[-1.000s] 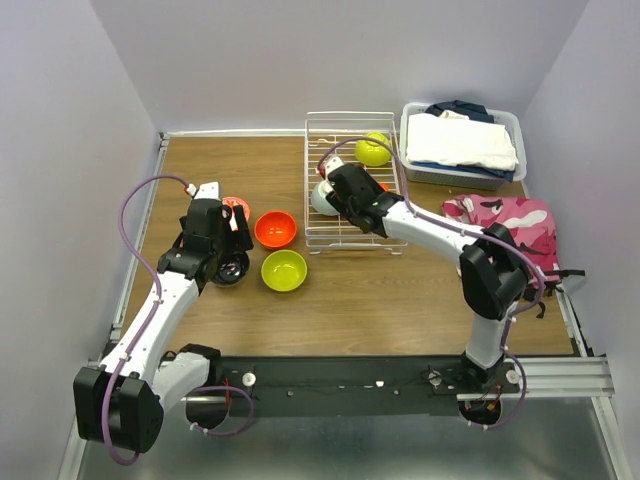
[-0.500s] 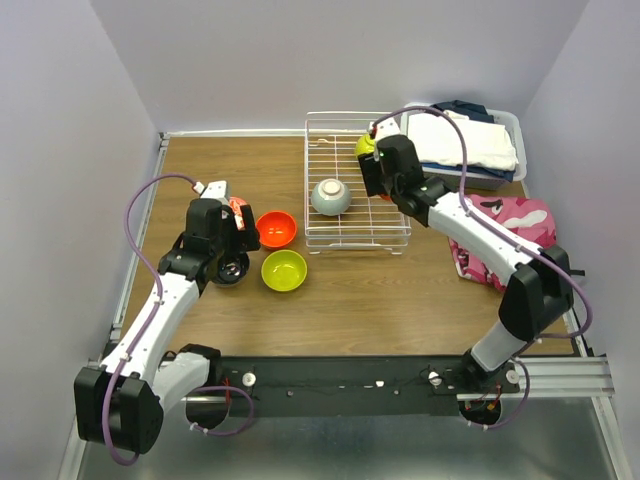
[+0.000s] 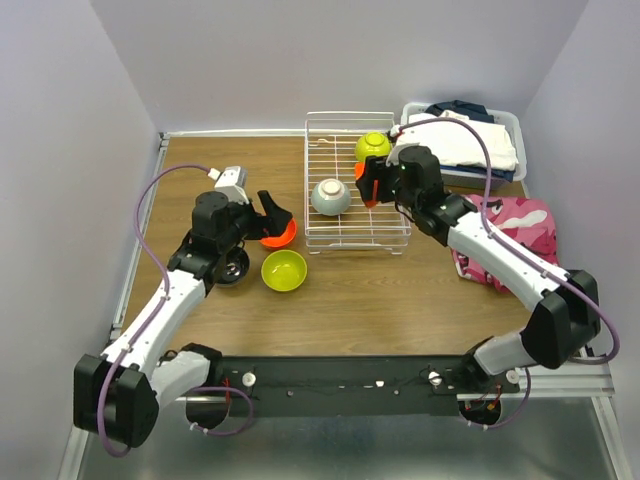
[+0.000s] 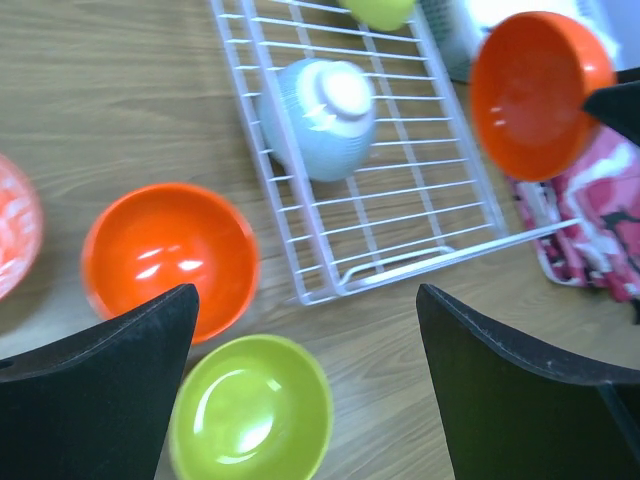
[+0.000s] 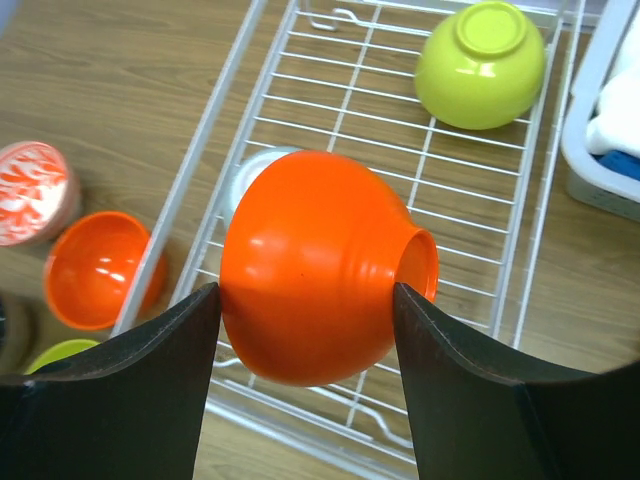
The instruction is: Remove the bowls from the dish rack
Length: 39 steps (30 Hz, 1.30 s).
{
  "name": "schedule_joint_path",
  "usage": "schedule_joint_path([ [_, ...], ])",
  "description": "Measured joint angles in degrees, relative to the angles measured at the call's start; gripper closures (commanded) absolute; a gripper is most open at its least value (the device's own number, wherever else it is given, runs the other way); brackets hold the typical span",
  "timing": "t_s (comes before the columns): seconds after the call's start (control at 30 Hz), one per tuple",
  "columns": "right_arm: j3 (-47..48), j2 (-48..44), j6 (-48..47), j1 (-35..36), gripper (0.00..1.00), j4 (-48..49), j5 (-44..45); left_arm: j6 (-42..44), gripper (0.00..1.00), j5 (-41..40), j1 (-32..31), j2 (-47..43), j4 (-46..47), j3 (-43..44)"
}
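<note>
Wood-grain counter (image 3: 400,300) carries all that we see. Largest on it is the white wire dish rack (image 3: 345,232), at 12 o'clock from the arm bases. A grey bin (image 3: 512,128) of folded clothes sits just beside it at 2 o'clock, and a pink camouflage cloth (image 3: 520,215) lies at the bin's 6 o'clock.

Our right end effector (image 5: 305,292) reaches over the rack and pinches the held orange bowl (image 5: 300,250) between its two fingers. That bowl is tipped on its side above the wires, its foot toward 3 o'clock in the right wrist view. Our left end effector (image 4: 305,300) hangs over the counter at the rack's 9 o'clock, fingers spread wide with nothing between them.

Two bowls lie upside down in the rack: a pale blue bowl (image 3: 330,197) at 8 o'clock from its centre, and a rack lime-green bowl (image 3: 373,146) near the 1 o'clock corner.

The others are out on the counter — a loose orange bowl (image 3: 281,236), mouth up, at the rack's 8 o'clock, and a counter lime-green bowl (image 3: 284,270), mouth up, at its 6 o'clock. A taupe bowl (image 3: 232,268) sits at the lime one's 9 o'clock. A white-and-red patterned bowl (image 4: 12,230) sits at the orange one's 9 o'clock, cut off by the left wrist view's edge.
</note>
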Motion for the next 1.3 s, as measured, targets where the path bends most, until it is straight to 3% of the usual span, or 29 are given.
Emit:
schedule_joint_path([
  [0.5, -8.2, -8.0, 12.6, 0.0, 0.61, 13.2, -9.1, -17.9, 0.01, 2.7, -10.2, 17.7, 24.0, 4.0],
  [0.93, -12.9, -10.4, 20.5, 0.0, 0.61, 20.9, -12.8, -31.9, 0.03, 2.9, -12.8, 27.4, 32.5, 7.3],
  [1.17, -15.6, -11.1, 24.0, 0.0, 0.61, 25.2, -13.6, -38.1, 0.22, 3.4, -13.3, 31.4, 36.0, 8.1],
  [1.3, -18.1, -11.1, 26.2, 0.0, 0.61, 27.5, -13.8, -41.9, 0.52, 4.2, -13.4, 32.9, 40.1, 7.9],
])
